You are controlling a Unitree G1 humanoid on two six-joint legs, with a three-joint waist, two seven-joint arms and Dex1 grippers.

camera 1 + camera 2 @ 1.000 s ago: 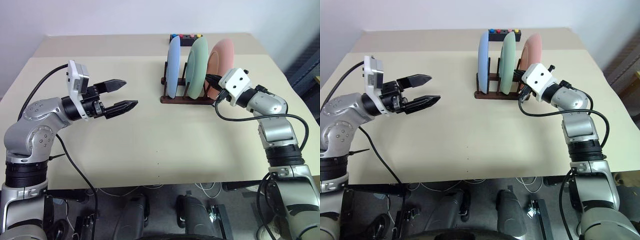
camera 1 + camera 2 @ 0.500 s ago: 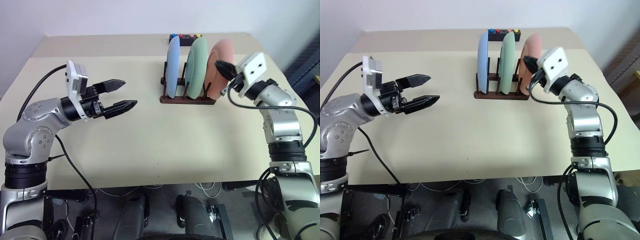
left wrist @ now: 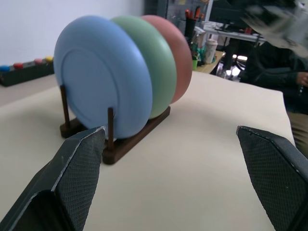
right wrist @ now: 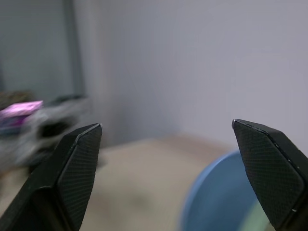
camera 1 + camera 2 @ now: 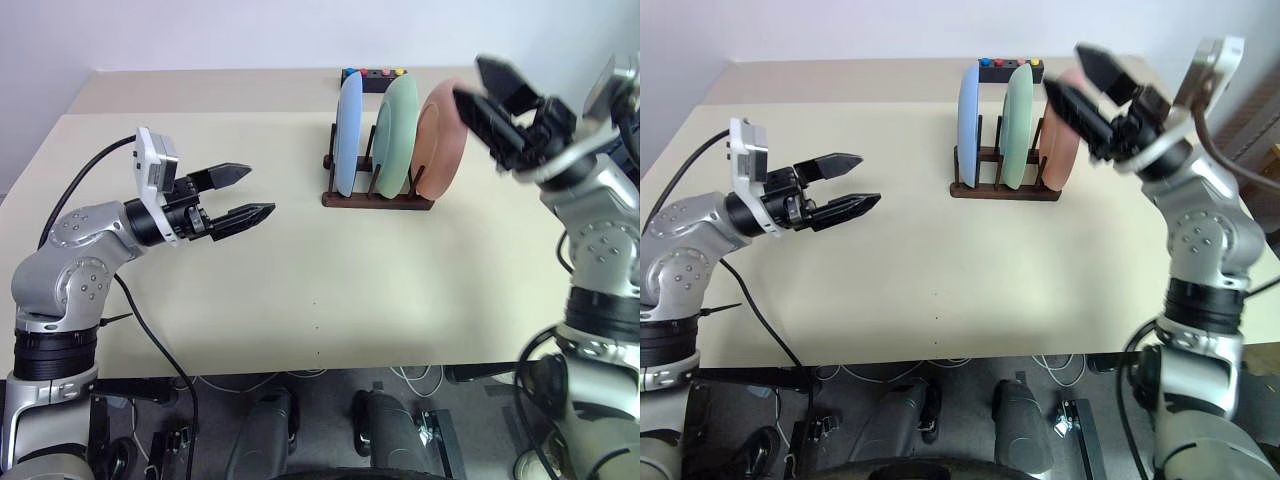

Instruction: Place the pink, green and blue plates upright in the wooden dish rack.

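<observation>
- the left gripper [image 5: 245, 194] hovers over the near-left part of the desk [image 5: 300, 290], well apart from the rack. its 2 fingers are spread wide and pinch nothing; it points level toward the plates, likely parked out of the way.
- the right gripper [image 5: 497, 100] hangs raised in the air just beside the pink plate, a little above its rim. its 2 fingers are spread and empty, and it touches no plate, which reads as a hand clear of the rack.
- the wooden dish rack [image 5: 378, 199] sits toward the far side of the desk, right of centre, with its thin pegs rising between the plates.
- all 3 plates stand on edge in it: the blue plate [image 5: 347, 133] on the left, the green plate [image 5: 396, 136] in the middle, the pink plate [image 5: 441, 141] on the right. the pegs keep them upright and apart.
- judged from this, the task looks complete.
- behind the rack, at the far edge, lies a black box with coloured buttons [image 5: 372, 76].
</observation>
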